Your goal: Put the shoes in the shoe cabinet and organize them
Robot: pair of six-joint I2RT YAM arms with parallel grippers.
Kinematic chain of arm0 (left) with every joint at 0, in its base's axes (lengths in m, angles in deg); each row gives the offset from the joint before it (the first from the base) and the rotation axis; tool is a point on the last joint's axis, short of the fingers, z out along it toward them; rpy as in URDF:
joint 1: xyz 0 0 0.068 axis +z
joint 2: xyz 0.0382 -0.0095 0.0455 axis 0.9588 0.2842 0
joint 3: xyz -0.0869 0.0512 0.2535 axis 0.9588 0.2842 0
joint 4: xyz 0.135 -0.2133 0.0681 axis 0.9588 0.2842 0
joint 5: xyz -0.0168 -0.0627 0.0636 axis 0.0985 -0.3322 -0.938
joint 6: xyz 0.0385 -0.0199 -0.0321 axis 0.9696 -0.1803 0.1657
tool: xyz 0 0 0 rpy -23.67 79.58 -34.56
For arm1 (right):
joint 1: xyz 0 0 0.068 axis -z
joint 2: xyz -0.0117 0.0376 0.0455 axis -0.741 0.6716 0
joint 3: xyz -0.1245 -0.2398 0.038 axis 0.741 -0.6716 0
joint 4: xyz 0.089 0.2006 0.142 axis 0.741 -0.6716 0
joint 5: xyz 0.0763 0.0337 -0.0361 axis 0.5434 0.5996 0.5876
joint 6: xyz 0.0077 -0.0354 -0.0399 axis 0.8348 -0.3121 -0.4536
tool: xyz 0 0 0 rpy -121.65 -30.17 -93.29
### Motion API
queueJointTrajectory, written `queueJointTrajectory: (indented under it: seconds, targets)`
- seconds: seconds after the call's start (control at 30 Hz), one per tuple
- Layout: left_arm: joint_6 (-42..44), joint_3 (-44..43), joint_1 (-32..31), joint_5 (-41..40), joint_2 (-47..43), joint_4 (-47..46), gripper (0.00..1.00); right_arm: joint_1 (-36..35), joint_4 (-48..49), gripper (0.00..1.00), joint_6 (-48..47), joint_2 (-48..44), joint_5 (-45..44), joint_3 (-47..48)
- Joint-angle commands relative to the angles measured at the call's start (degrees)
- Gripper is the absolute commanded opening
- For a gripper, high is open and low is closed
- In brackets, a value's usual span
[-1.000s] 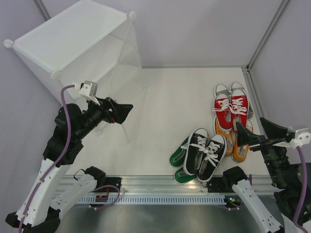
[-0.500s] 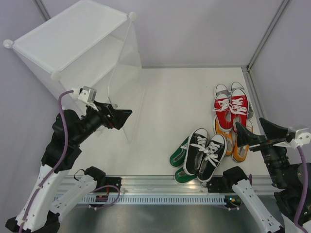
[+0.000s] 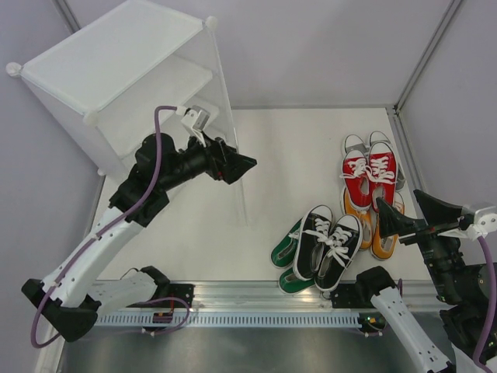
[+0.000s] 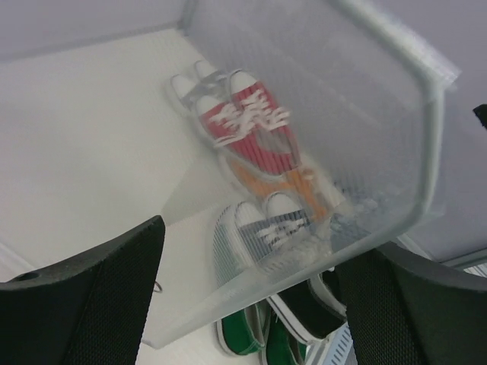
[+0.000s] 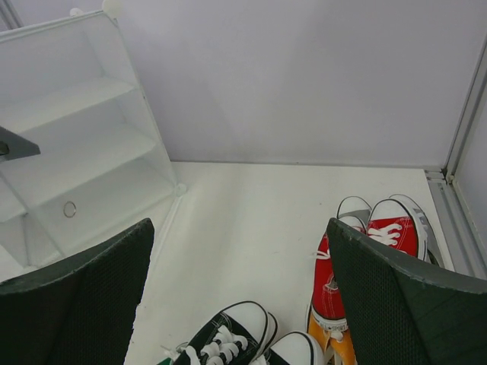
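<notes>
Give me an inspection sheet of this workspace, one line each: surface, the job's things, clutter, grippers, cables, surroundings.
Surface: white table, no spills seen.
Job's things: shoe cabinet far left, clear door open, shelves without shoes; red pair lies over grey pair and orange pair; black pair over green pair; all on the table.
Clutter: nothing seen.
Grippers: left gripper open, both fingers on the same side of the door, pushing it further open; right gripper open, empty, near the orange pair.
Cables: purple cable along the left arm, another by the right arm.
Surroundings: pale walls, metal rail at the near edge.
</notes>
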Motion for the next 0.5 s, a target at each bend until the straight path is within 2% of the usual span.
queueJointTrajectory:
  seconds: [0.0, 0.47]
  targets:
    - [-0.9, -5.9, -3.7, 0.4, 4.9, -8.6, 0.91, -0.4, -0.1, 0.98, 0.7, -0.4, 1.3, 1.0]
    - [1.9, -14.5, -7.2, -3.0, 24.0, -22.4, 0.95, -0.4, -1.3, 0.98, 0.7, -0.5, 2.5, 0.8]
